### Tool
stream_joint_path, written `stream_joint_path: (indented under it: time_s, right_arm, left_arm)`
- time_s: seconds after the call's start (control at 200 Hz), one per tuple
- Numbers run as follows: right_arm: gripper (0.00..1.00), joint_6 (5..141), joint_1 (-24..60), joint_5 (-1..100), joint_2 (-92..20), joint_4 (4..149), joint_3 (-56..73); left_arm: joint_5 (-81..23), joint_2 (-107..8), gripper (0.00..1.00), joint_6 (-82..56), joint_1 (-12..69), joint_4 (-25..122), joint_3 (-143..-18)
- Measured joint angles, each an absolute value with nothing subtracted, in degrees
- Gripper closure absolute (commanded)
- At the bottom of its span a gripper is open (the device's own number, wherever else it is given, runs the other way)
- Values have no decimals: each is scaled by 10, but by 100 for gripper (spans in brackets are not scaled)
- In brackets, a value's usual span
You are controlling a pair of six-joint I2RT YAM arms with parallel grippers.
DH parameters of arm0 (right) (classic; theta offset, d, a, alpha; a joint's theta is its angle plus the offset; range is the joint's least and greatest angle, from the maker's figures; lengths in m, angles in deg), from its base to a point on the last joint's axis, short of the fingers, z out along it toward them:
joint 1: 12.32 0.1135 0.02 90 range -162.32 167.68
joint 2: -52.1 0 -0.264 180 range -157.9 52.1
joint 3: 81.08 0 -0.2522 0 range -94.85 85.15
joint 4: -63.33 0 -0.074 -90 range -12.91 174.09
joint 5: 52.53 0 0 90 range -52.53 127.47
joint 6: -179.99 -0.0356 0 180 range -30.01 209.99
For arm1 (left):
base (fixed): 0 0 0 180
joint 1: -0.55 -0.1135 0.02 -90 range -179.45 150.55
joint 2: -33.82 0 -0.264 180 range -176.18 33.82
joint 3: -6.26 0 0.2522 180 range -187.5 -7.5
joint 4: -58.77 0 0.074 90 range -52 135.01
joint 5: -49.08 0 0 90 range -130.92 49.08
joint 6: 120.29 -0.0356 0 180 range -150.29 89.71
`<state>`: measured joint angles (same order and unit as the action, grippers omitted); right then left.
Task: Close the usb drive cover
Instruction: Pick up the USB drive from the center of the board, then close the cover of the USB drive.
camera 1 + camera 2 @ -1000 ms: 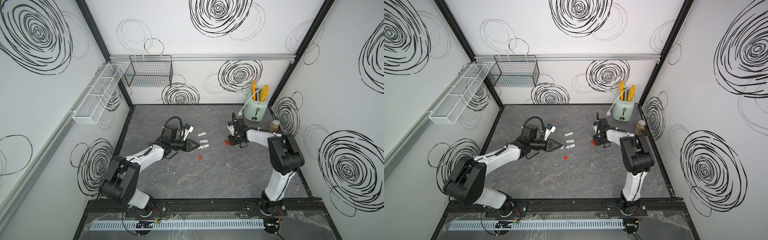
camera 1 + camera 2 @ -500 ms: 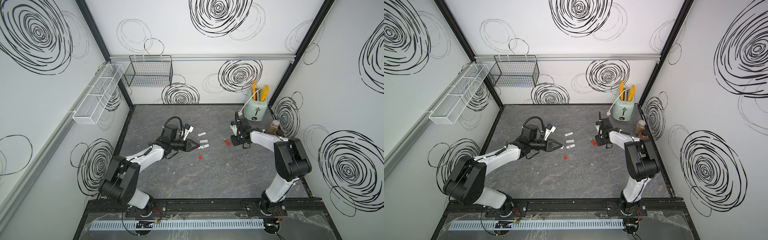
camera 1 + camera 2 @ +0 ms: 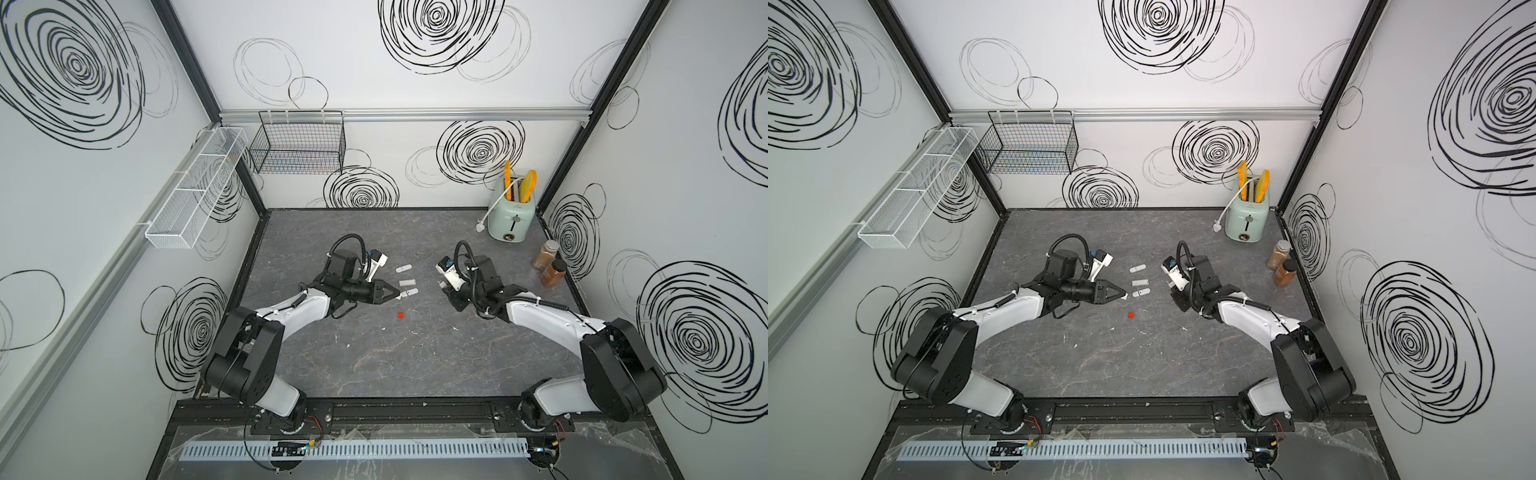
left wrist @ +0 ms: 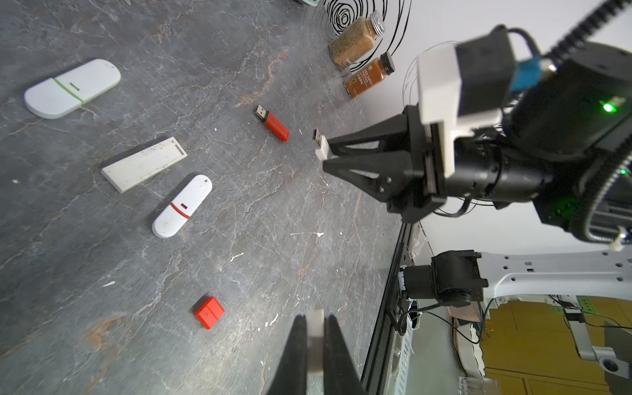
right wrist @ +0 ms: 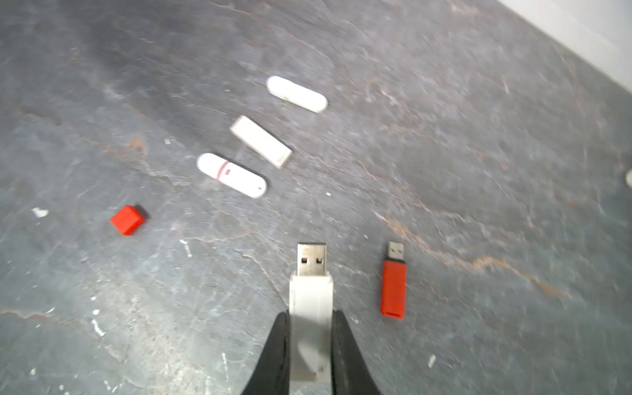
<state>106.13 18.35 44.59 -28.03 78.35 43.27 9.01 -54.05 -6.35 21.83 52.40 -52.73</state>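
My right gripper (image 5: 310,316) is shut on a white usb drive (image 5: 310,290) whose bare metal plug sticks out ahead of the fingers. The left wrist view shows that drive (image 4: 320,145) held off the table in the right gripper (image 4: 326,160). My left gripper (image 4: 314,318) is shut on a small white cover (image 4: 315,328). In both top views the left gripper (image 3: 395,296) (image 3: 1121,296) points right toward the right gripper (image 3: 441,285), with a gap between them.
On the grey table lie a red usb drive (image 5: 393,290) with its plug bare, a red cap (image 3: 400,315) (image 5: 127,220) and three white drives (image 3: 407,282) (image 5: 260,141). A toaster (image 3: 512,216) and two spice jars (image 3: 548,264) stand at the back right.
The right arm's elbow has swung out to the right and its wrist has turned toward the left gripper. The red drive is now hidden under it in the top views. The left arm has not moved.
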Motion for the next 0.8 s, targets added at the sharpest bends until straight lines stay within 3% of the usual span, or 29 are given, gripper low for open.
stream_joint_path:
  time_s: [0.4,0.8]
  right_arm:
    - [96,1192,280,488,-214,665,528]
    - [95,1253,307,507,-216,647,536]
  left_arm:
    - [107,-570,100,-43,231,521,-536]
    - [124,-573,100,-45,250,515,-541]
